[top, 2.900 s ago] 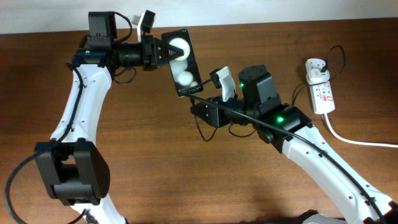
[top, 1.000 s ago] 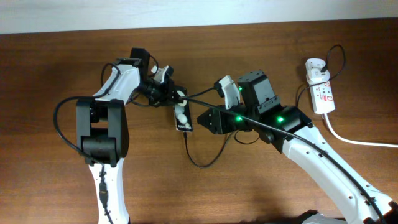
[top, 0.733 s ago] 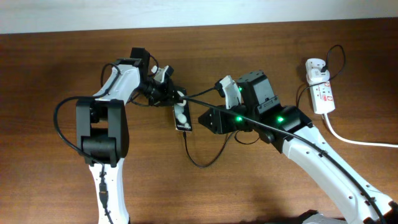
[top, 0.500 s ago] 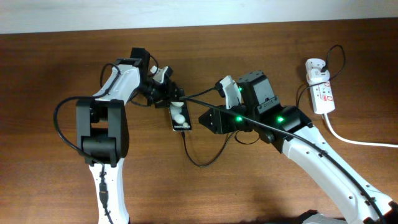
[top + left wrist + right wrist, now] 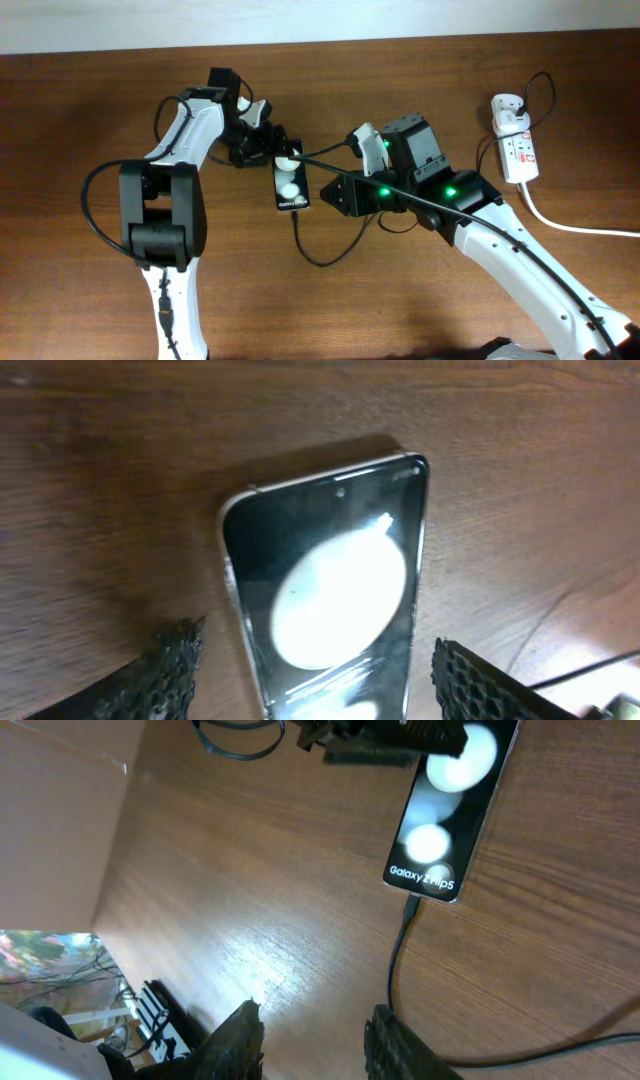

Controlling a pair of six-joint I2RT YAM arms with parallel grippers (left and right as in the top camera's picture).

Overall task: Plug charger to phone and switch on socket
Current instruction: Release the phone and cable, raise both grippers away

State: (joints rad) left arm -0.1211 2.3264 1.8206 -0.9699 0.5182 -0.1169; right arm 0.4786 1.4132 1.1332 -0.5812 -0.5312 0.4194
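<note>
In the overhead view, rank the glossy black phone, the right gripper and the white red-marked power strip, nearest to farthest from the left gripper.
1. Glossy black phone, at the tips of the left gripper.
2. Right gripper, just right of the phone.
3. White power strip, far right.

I see just the brown wood-grain table and a pale wall strip along its far edge.
</note>
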